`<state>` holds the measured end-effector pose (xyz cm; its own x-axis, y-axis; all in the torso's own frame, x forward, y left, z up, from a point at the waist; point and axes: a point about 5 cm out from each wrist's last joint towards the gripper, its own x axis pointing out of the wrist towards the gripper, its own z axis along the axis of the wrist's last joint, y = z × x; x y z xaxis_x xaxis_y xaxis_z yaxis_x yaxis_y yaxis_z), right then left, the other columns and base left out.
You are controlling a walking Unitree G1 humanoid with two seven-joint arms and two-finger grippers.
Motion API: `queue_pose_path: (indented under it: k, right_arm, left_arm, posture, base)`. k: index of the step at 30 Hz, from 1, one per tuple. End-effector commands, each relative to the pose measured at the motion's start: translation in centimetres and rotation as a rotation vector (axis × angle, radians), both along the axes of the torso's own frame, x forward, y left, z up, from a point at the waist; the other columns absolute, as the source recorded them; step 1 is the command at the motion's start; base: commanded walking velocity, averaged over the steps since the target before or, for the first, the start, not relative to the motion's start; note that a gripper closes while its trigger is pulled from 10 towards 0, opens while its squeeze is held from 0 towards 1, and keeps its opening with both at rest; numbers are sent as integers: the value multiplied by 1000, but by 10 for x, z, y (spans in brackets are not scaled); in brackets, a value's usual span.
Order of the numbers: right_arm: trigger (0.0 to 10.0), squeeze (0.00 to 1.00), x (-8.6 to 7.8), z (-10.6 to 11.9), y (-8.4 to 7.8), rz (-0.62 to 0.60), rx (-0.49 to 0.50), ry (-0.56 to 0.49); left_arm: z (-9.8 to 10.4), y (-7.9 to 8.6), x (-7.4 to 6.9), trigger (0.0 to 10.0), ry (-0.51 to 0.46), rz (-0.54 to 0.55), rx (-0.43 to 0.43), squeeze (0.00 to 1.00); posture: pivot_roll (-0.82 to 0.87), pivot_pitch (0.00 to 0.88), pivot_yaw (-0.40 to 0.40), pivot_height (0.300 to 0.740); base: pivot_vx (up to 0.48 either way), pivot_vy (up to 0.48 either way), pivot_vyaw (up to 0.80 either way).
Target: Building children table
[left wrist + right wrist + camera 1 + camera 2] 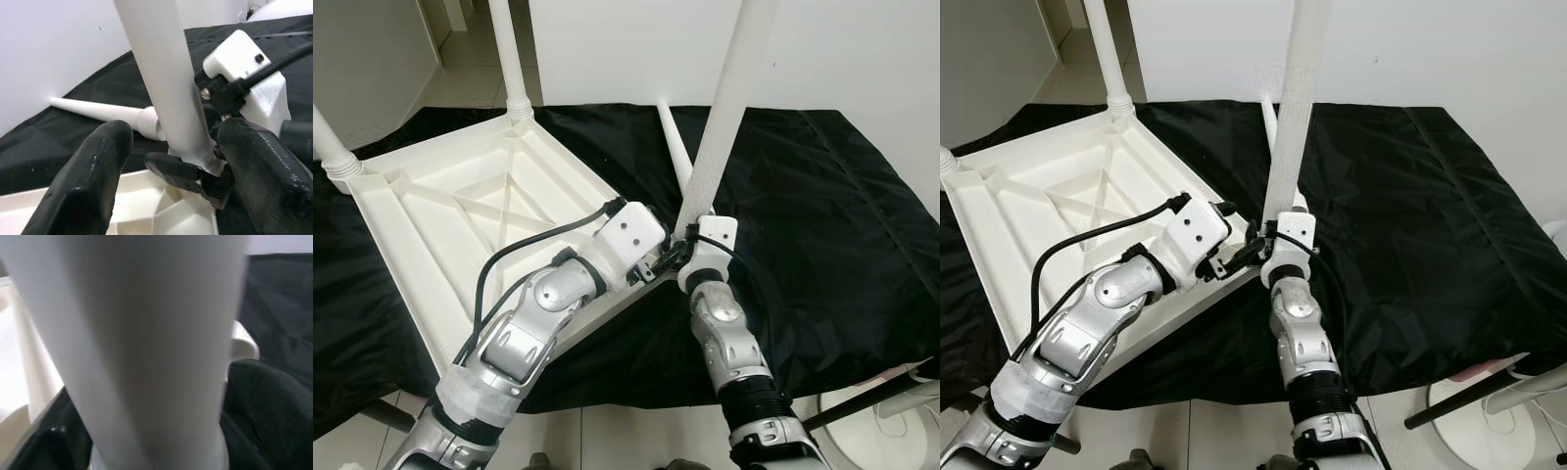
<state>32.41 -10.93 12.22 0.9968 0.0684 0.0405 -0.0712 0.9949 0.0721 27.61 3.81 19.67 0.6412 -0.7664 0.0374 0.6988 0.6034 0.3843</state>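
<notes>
Black cloth [822, 215], unmarked tabletop [431, 225], right gripper [195, 178] apparently clamping leg [729, 108]

Place: a room in a home.
Walls: plain white wall [626, 49] at the back.
Floor: pale tiles [470, 49] lead off into a hallway.
Cover: a big black cloth [822, 225] is spread out flat.
Furniture: a small white plastic table [460, 215] lies upside down on the cloth, legs up.
</notes>
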Motion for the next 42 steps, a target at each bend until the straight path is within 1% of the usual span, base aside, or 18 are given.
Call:
queue_pose_path:
  k: [1,3,4,7,8,10,12,16,17,19,23,25,29,30,38,39,40,42]
  right_arm:
    - [10000,733,2,6,-11,21,-11,-42]
    - [10000,733,2,6,-11,21,-11,-42]
    - [10000,0,4,7,-17,37,-19,-51]
    - [10000,0,6,9,-23,63,-35,-59]
    - [10000,0,7,9,-27,97,-47,-60]
    - [10000,0,9,8,-31,218,-95,-64]
    - [10000,0,9,8,-31,218,-95,-64]
    - [10000,0,12,5,-32,439,-219,-77]
    - [10000,0,12,5,-32,439,-219,-77]
    - [10000,0,14,5,-32,493,-252,-75]
    - [10000,0,15,6,-32,525,-268,-77]
    - [10000,0,19,10,-34,580,-305,-84]
    - [10000,0,21,12,-35,596,-318,-87]
    - [10000,0,26,16,-39,600,-320,-89]
    - [9922,0,30,16,-43,619,-317,-80]
    - [9137,0,30,15,-43,625,-312,-75]
    - [4235,0,30,12,-44,629,-302,-62]
    - [4235,0,30,11,-44,632,-296,-54]
  left_arm:
    - [1,0,4,10000,-15,13,2,0]
    - [1,0,4,10000,-15,13,2,0]
    - [1,0,4,10000,-18,13,2,0]
    - [2,-1,5,10000,-20,12,1,0]
    - [2,-2,6,10000,-24,12,1,0]
    - [3,-3,7,10000,-24,9,3,0]
    - [3,-3,7,10000,-24,9,3,0]
    - [1,-4,7,10000,-15,1,22,0]
    - [1,-4,7,10000,-15,1,22,0]
    - [0,-5,7,10000,-8,-5,30,0]
    - [-3,-6,6,10000,5,-10,39,0]
    - [-14,-5,3,10000,55,-35,58,0]
    - [-17,-5,1,10000,69,-41,64,0]
    - [-26,-1,0,10000,100,-38,72,0]
    - [-34,7,-1,10000,123,-32,89,0]
    - [-35,9,-1,10000,124,-31,93,0]
    - [-34,10,-1,10000,121,-31,97,0]
    - [-34,10,-1,10000,119,-30,99,0]
  posture:
    - [-48,0,14,740]
    - [-48,0,14,740]
    - [-48,0,14,740]
    - [-49,0,16,740]
    - [-49,0,17,740]
    - [-49,0,20,740]
    - [-49,0,20,740]
    - [-49,0,28,740]
    - [-49,0,28,740]
    - [-47,0,30,740]
    - [-46,0,31,740]
    - [-42,0,27,740]
    - [-42,0,27,740]
    - [-38,0,26,740]
    - [-30,0,21,740]
    - [-28,0,23,740]
    - [-28,0,25,740]
    - [-28,0,25,740]
  base:
    - [0,0,0]
    - [0,0,0]
    - [0,0,0]
    - [0,0,0]
    - [0,0,0]
    - [0,0,0]
    - [0,0,0]
    - [0,0,0]
    - [0,0,0]
    - [0,0,0]
    - [0,0,0]
    - [0,0,0]
    - [0,0,0]
    - [0,0,0]
    - [0,0,0]
    - [0,0,0]
    - [0,0,0]
    - [0,0,0]
